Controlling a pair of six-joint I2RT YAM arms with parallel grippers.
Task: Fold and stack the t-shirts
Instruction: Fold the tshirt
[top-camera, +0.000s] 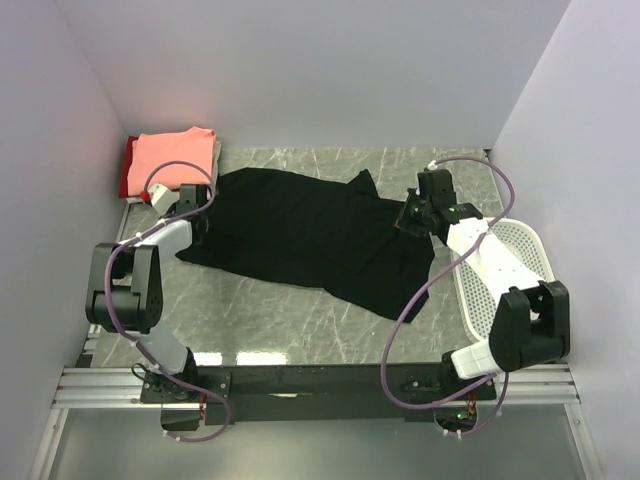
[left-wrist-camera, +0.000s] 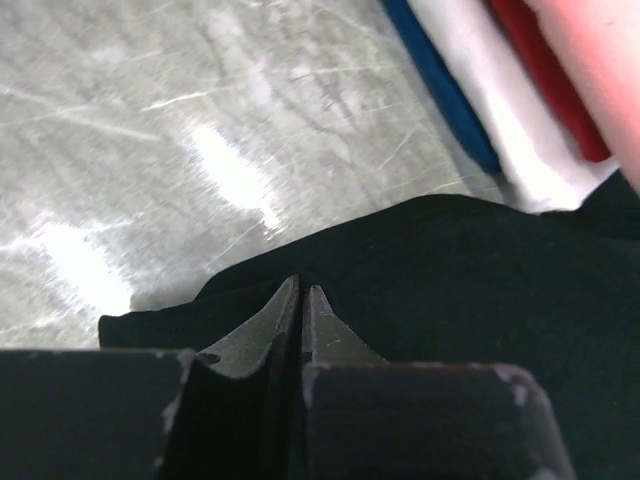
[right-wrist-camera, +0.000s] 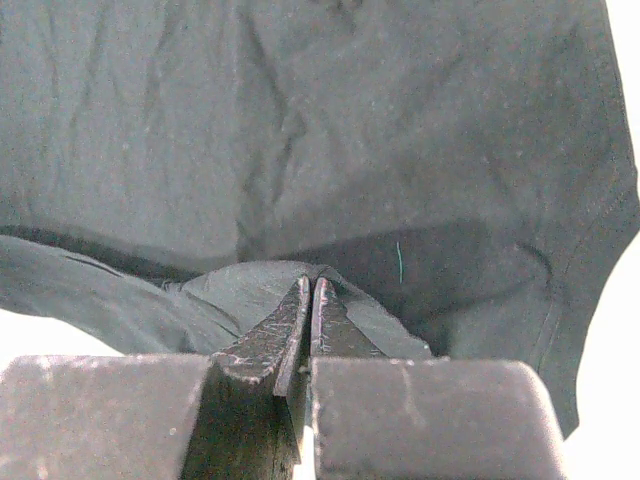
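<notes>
A large black t-shirt (top-camera: 300, 235) lies spread and rumpled across the marble table. My left gripper (top-camera: 200, 210) sits at the shirt's left edge. In the left wrist view its jaws (left-wrist-camera: 301, 287) stand almost together on the black hem (left-wrist-camera: 450, 260). My right gripper (top-camera: 402, 222) is at the shirt's right side, shut on a raised pinch of black cloth (right-wrist-camera: 250, 285), its tips (right-wrist-camera: 311, 282) buried in the fold. In the back left corner folded t-shirts lie stacked, salmon-pink (top-camera: 175, 152) on top, with red (left-wrist-camera: 555, 80) and white (left-wrist-camera: 500, 130) layers under it.
A white mesh basket (top-camera: 520, 245) stands at the right edge beside the right arm. A blue cloth edge (left-wrist-camera: 445, 95) shows at the bottom of the stack. Walls close in the table on the left, back and right.
</notes>
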